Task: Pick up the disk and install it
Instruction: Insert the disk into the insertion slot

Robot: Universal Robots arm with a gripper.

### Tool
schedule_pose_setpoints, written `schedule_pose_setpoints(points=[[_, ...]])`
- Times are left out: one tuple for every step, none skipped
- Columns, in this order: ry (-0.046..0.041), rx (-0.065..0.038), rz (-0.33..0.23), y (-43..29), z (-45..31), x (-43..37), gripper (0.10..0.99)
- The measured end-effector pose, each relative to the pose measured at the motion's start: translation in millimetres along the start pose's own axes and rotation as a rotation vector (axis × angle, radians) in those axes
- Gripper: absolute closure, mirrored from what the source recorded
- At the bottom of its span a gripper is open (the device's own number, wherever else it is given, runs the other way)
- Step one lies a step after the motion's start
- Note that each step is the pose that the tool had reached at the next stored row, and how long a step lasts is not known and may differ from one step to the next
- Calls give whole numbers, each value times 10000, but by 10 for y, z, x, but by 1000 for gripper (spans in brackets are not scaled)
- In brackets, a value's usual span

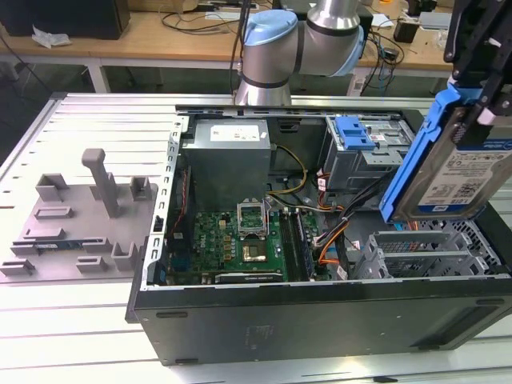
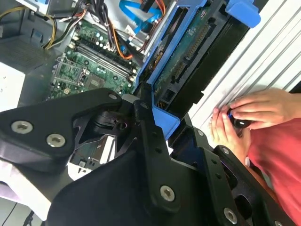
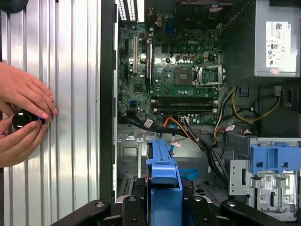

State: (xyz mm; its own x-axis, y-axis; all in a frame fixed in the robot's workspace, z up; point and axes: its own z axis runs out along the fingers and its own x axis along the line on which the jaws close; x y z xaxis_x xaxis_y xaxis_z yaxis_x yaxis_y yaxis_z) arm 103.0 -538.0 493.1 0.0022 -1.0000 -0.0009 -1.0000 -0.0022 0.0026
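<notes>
Blue-framed silver disk (image 1: 452, 172) hangs tilted above the open computer case (image 1: 320, 324), clamped tight by the gripper (image 1: 478, 112).

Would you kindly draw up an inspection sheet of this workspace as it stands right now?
Surface: ribbed metal table, carrying the open computer case.
Job's things: the disk is held tilted above the case's end at the exterior view's right, not yet seated.
Clutter: grey fixture on the table beside the case.
Grippers: gripper shut on the disk.
Cables: orange, black and yellow cables lie loose inside the case beside the motherboard.
Surroundings: a person's hands rest on the table beside the case, around a small black object; wooden bench behind.
</notes>
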Motion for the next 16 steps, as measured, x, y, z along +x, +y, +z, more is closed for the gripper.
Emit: schedule_pose_setpoints(points=[[0,0,-1,-11,1,0,722],[0,0,-1,-14,1,0,722],[0,0,1,-14,1,2,722],[1,0,1,-16,1,2,722],[1,0,0,-18,0,2,722],[0,0,-1,-18,1,2,722],[2,0,0,-18,1,2,722],[0,0,-2,-22,2,2,722],[0,0,-1,-30,3,2,722],[-1,0,0,-35,4,3,722],[1,0,0,-39,5,4,722],[1,0,1,-39,7,5,722],[2,0,2,-39,8,6,722],[3,0,2,-39,9,8,722],[4,0,1,-39,11,9,722],[2,0,1,-39,15,10,722]])
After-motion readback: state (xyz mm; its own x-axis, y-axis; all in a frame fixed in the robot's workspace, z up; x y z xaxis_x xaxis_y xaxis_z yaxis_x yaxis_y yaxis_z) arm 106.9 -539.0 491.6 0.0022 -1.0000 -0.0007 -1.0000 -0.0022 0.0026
